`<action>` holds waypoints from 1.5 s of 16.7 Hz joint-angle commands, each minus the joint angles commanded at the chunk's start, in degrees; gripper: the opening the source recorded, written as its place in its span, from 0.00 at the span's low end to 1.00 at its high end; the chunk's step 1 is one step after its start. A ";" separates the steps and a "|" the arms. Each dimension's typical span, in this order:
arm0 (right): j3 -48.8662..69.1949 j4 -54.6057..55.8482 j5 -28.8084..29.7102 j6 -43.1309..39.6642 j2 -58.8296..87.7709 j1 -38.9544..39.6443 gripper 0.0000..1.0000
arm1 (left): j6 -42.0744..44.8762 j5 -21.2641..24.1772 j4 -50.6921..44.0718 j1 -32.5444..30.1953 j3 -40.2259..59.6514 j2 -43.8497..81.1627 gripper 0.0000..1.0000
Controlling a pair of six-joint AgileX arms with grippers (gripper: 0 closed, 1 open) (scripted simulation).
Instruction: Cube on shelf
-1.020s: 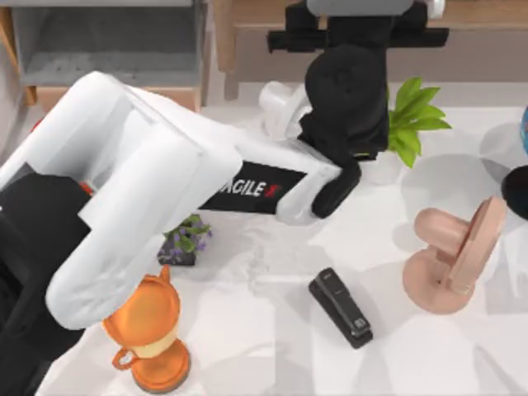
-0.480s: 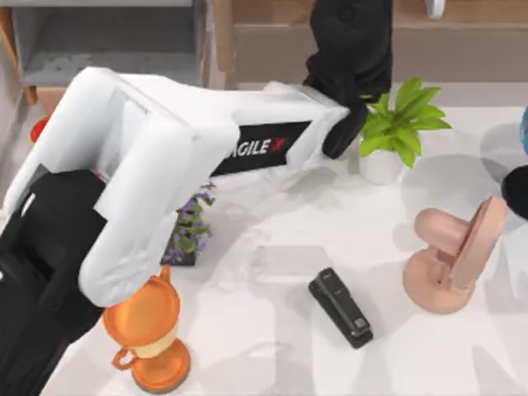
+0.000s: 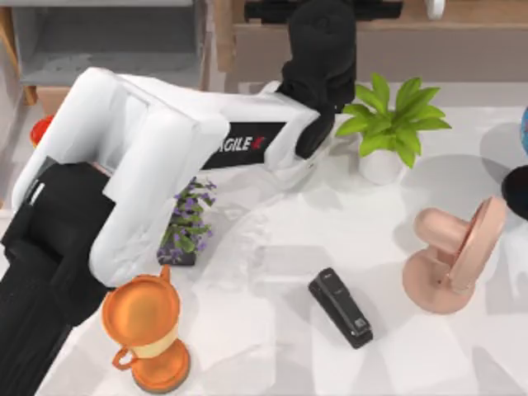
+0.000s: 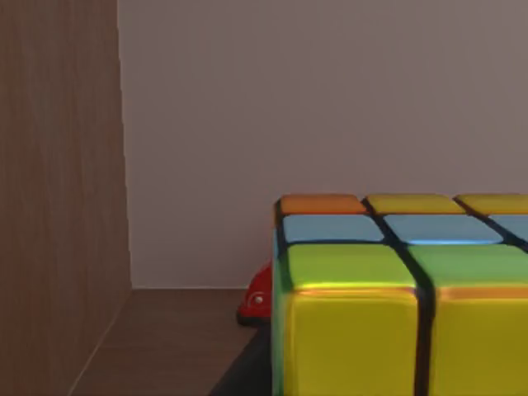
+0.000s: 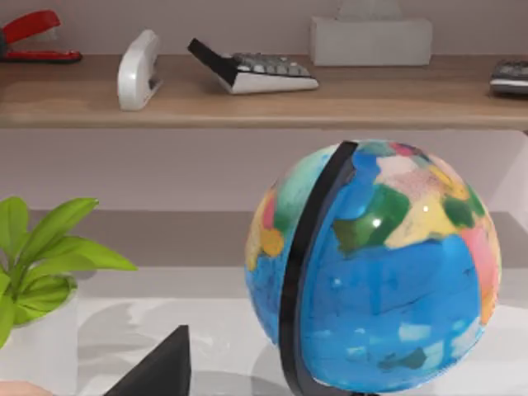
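The cube (image 4: pixel 396 305) looms close in the left wrist view, showing yellow, green, blue and orange squares. My left gripper (image 3: pixel 323 25) is shut on it, reaching over the shelf (image 3: pixel 470 18) at the back of the table; its fingers are hidden under the black wrist. Beyond the cube are a taupe back panel, a wooden side wall (image 4: pixel 58 198) and a brown board (image 4: pixel 165 338), with a red object (image 4: pixel 257 301) just behind the cube. My right gripper (image 5: pixel 169 371) stays parked at the table's right, seen as a dark wedge.
A green potted plant (image 3: pixel 388 132), a pink stand (image 3: pixel 450 264), a black stapler (image 3: pixel 340 308), an orange trophy (image 3: pixel 147 330) and purple flowers (image 3: pixel 186 231) stand on the table. A globe (image 5: pixel 375 264) is at the right. The shelf (image 5: pixel 247 103) carries a red stapler, mouse and calculator.
My left arm has swung from the table's middle back to the shelf, then shifted left along it, uncovering the potted plant. The right arm has not moved.
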 joint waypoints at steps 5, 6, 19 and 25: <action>0.00 0.00 0.00 0.00 0.00 0.00 1.00 | 0.00 0.00 0.00 0.00 0.00 0.00 0.30; 0.00 0.00 0.00 0.00 0.00 0.00 1.00 | 0.00 0.00 0.00 0.00 0.00 0.00 0.38; 0.00 0.00 0.00 0.00 0.00 0.00 1.00 | 0.00 0.00 0.00 0.00 0.00 0.00 1.00; 0.00 0.00 0.00 0.00 0.00 0.00 1.00 | 0.00 0.01 0.01 -0.15 0.00 -0.03 1.00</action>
